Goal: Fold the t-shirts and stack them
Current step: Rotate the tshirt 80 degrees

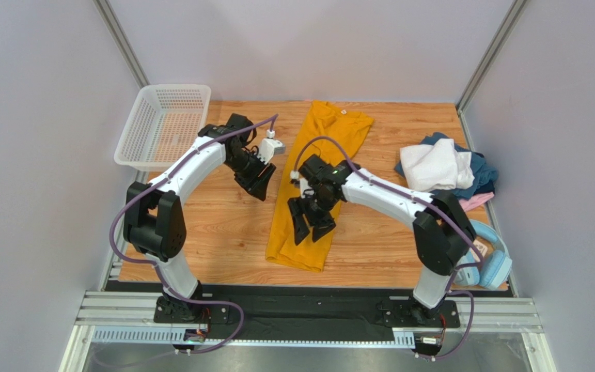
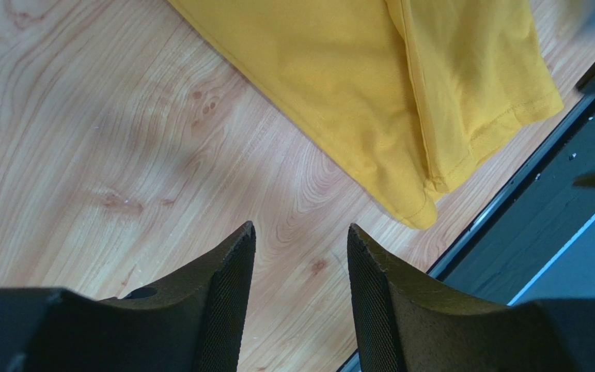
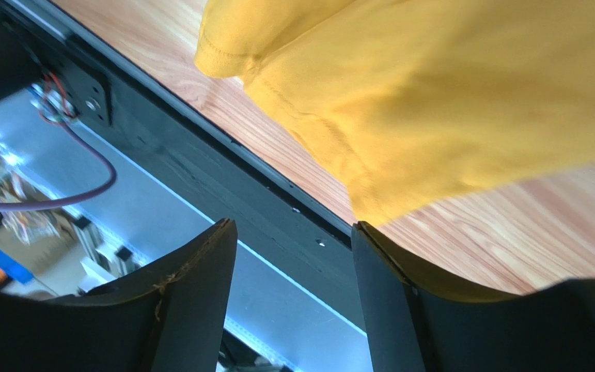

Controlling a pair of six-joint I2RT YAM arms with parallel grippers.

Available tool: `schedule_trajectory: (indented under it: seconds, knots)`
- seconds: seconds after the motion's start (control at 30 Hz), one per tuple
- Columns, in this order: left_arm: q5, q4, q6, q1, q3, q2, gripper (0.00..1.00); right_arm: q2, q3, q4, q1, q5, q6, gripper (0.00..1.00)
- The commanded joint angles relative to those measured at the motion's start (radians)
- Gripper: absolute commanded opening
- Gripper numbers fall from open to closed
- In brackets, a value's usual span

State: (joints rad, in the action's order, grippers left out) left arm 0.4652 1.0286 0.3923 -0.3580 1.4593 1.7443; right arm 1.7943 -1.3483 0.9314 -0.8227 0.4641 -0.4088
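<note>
A mustard-yellow t-shirt (image 1: 314, 182) lies on the wooden table as a long narrow strip, running from the far middle toward the near edge. My right gripper (image 1: 311, 231) hangs open just above the strip's near half with nothing between its fingers. In the right wrist view the yellow cloth (image 3: 448, 93) lies beyond the open right gripper (image 3: 293, 229). My left gripper (image 1: 258, 187) is open and empty over bare wood, just left of the strip. In the left wrist view the shirt (image 2: 370, 77) lies ahead of that gripper (image 2: 300, 232). A white tee (image 1: 432, 164), a dark blue tee (image 1: 485, 174) and a pink tee (image 1: 475, 201) sit heaped at the right.
A white mesh basket (image 1: 161, 124) stands at the far left corner. Light-blue headphones (image 1: 493, 262) lie at the near right, beside the right arm. The table's black front rail (image 3: 223, 167) runs just past the shirt's near end.
</note>
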Motion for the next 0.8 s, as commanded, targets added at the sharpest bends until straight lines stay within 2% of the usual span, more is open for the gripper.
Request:
schedule_trajectory:
  seconds: [0.0, 0.1, 0.17, 0.23, 0.33, 0.37, 0.4, 0.47, 0.5, 0.53, 0.6, 0.7, 0.77]
  knots:
    - [0.042, 0.013, 0.016, -0.001, 0.038, -0.020, 0.54, -0.125, 0.001, -0.002, 0.129, -0.071, 0.019, 0.62]
    - [0.119, 0.054, 0.008, -0.012, 0.093, 0.004, 0.54, -0.113, 0.006, -0.086, 0.264, -0.134, -0.020, 0.58]
    - [0.131, 0.082, 0.014, -0.059, 0.131, 0.017, 0.54, -0.087, -0.006, -0.175, 0.374, -0.160, -0.057, 0.52]
    - [0.121, 0.096, 0.020, -0.134, 0.153, 0.023, 0.54, 0.002, -0.044, -0.233, 0.478, -0.135, -0.091, 0.52]
    - [0.107, 0.108, 0.029, -0.247, 0.191, 0.044, 0.55, 0.190, -0.239, -0.244, 0.571, -0.038, -0.122, 0.51]
    - [0.101, 0.110, 0.029, -0.272, 0.202, 0.064, 0.55, 0.238, -0.359, -0.243, 0.586, -0.009, -0.133, 0.51]
    - [0.095, 0.122, 0.033, -0.298, 0.229, 0.081, 0.55, 0.349, -0.439, -0.240, 0.602, 0.023, -0.145, 0.51]
    - [0.110, 0.139, 0.039, -0.344, 0.254, 0.131, 0.55, 0.452, -0.572, -0.236, 0.626, 0.143, -0.180, 0.50]
    - [0.121, 0.148, 0.045, -0.352, 0.265, 0.147, 0.55, 0.497, -0.713, -0.236, 0.632, 0.174, -0.195, 0.50]
    - [0.121, 0.152, 0.048, -0.361, 0.269, 0.162, 0.55, 0.586, -0.771, -0.241, 0.639, 0.224, -0.209, 0.50]
    - [0.122, 0.157, 0.052, -0.372, 0.263, 0.199, 0.55, 0.654, -0.926, -0.247, 0.645, 0.248, -0.249, 0.49]
    - [0.144, 0.151, 0.062, -0.377, 0.228, 0.227, 0.55, 0.749, -1.009, -0.261, 0.658, 0.235, -0.278, 0.49]
    - [0.148, 0.148, 0.068, -0.383, 0.210, 0.250, 0.54, 0.784, -1.008, -0.282, 0.671, 0.243, -0.307, 0.48]
